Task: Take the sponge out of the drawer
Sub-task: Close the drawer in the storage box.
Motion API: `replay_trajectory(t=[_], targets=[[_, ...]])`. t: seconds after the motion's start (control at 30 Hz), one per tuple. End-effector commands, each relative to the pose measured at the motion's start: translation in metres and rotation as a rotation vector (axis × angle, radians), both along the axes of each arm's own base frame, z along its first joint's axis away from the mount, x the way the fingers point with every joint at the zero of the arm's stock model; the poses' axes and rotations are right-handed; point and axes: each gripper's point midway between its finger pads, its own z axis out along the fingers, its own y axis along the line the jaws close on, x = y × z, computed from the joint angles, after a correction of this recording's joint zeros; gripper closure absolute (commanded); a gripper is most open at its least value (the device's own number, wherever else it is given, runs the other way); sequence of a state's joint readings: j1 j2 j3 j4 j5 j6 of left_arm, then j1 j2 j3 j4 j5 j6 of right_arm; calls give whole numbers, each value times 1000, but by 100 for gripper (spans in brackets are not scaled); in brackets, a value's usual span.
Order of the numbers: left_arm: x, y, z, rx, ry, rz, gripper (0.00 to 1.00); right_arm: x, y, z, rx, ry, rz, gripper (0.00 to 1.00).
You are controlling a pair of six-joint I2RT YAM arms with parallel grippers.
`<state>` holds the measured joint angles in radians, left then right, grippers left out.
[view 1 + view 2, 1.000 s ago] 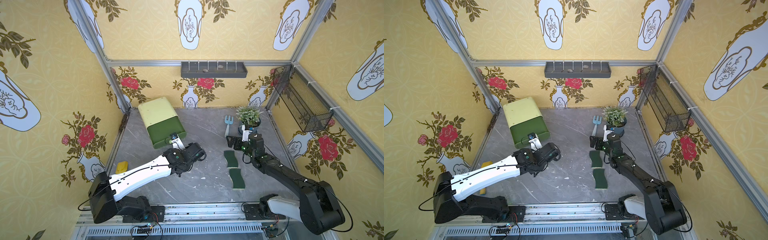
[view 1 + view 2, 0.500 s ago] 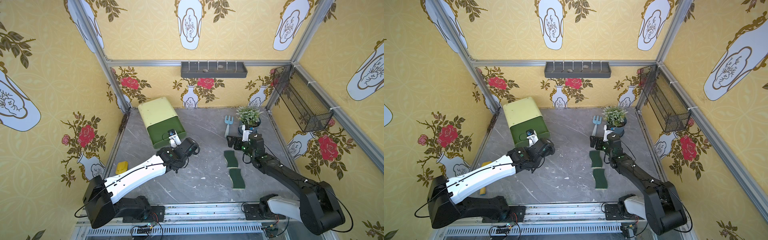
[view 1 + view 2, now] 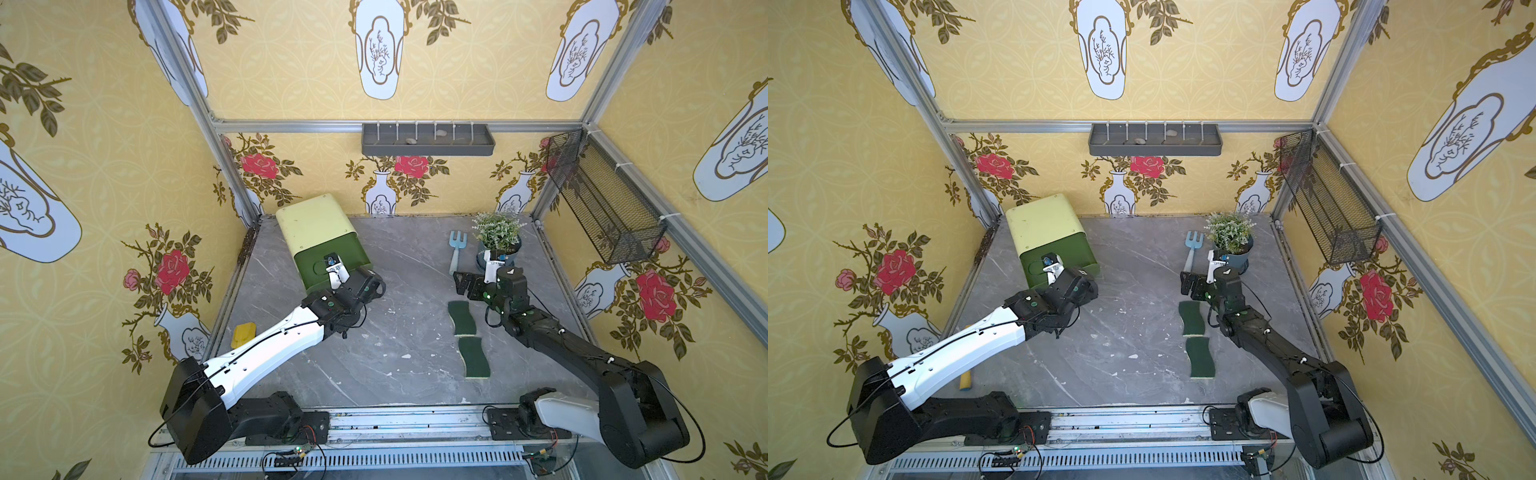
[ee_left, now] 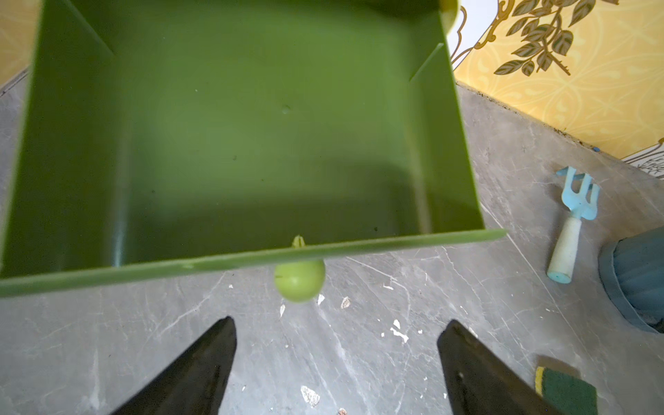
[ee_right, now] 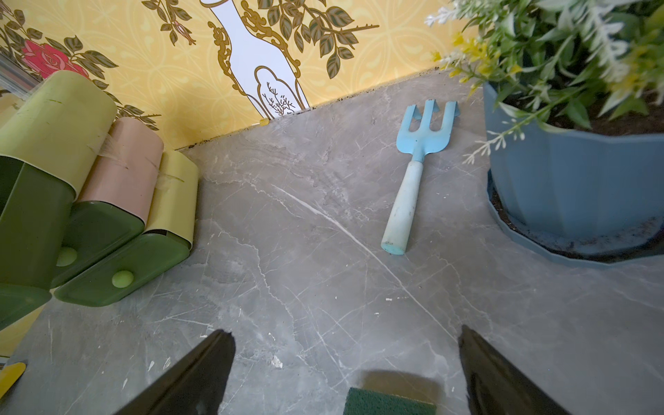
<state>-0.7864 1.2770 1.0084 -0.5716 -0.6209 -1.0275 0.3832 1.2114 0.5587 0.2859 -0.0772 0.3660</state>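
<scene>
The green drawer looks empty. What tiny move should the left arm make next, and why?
Probably ease the left gripper forward around the round light-green knob, ready to shut the green plastic drawer. That drawer stands open and looks empty, two dark green sponges lie on the grey table, and the gripper is open just short of the knob.

Lab cell: aluminium frame point(image 3: 291, 126), wallpaper point(image 3: 291, 62)
</scene>
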Motion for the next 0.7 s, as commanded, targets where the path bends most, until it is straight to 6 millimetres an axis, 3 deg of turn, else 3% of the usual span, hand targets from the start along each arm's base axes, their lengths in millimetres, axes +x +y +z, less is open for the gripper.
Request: replay_trajectory(t=[0.0, 0.2, 0.67], targets=[[7, -2, 0, 12, -17, -20, 10, 3, 0, 11, 6, -41, -3, 0], [19, 8, -1, 11, -33, 1, 15, 3, 0, 10, 6, -38, -1, 0], [42, 25, 17, 1, -105, 13, 30, 3, 0, 9, 5, -35, -2, 0]])
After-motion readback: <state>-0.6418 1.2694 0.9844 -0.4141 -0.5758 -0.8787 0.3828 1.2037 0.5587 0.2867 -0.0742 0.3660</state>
